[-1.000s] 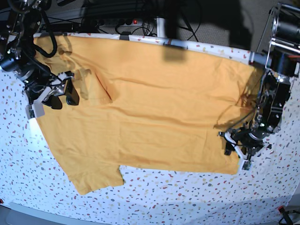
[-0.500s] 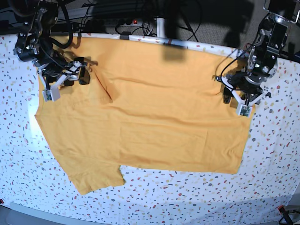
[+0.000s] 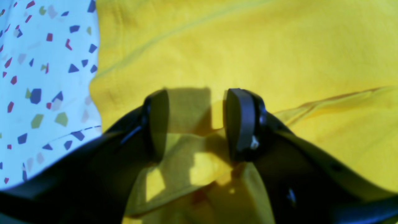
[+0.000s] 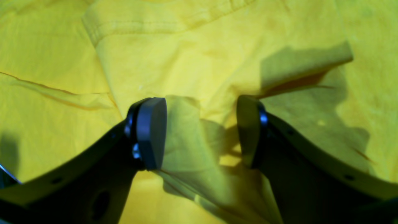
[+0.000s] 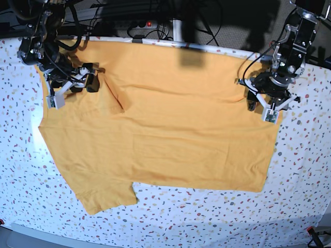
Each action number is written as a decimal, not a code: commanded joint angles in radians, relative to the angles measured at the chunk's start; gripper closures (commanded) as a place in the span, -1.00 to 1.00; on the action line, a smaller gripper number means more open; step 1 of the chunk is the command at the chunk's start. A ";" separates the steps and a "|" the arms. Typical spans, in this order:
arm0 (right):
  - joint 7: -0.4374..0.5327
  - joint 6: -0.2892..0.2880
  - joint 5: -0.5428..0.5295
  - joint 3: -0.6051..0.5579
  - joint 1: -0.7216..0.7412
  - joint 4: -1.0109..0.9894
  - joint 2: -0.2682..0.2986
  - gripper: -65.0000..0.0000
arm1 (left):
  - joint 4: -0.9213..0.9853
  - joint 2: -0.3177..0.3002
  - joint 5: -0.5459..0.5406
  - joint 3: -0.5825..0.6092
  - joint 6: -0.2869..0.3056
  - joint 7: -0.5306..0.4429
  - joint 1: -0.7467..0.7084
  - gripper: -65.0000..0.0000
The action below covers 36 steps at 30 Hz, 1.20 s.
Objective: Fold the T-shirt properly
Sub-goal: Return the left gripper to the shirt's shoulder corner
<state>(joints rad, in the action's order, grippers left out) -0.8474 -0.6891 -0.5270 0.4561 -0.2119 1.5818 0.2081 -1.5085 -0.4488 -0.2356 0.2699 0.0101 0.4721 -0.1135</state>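
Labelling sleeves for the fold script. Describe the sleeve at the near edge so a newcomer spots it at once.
Start from the speckled table and the big mustard T-shirt spread across it. Follow the shirt's near edge toward the right gripper's side: the sleeve is the flap jutting toward the camera, flat, with no gripper near it.

Bare speckled table (image 5: 217,217) lies free; cables (image 5: 129,20) seemingly crowd the far edge.

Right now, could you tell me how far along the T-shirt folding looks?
Early stage. Done: the T-shirt lies spread almost flat on the speckled table, with no full fold made. In hand: the left gripper and right gripper are open, low over the cloth's far edge, nothing between the jaws yet. Left: grasping, folding sleeves and body.
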 commanded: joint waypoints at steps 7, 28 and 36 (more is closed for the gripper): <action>-0.030 -0.009 0.053 0.002 -0.010 0.006 0.023 -0.06 | -0.006 -0.011 0.010 -0.003 0.000 0.077 -0.005 0.11; -0.065 -0.009 0.045 0.002 -0.054 0.006 0.042 -0.06 | -0.103 -0.011 0.039 -0.003 -0.014 0.080 -0.082 0.11; -0.051 -0.009 -0.008 0.002 -0.037 0.007 0.042 -0.06 | -0.153 -0.012 0.079 -0.003 -0.040 0.081 -0.047 0.11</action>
<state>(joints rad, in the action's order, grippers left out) -0.8692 -0.6895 -0.5301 0.4580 -0.2493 1.5833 0.2436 -1.6432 -0.4515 -0.1570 0.2691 -0.0277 0.5636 -0.1692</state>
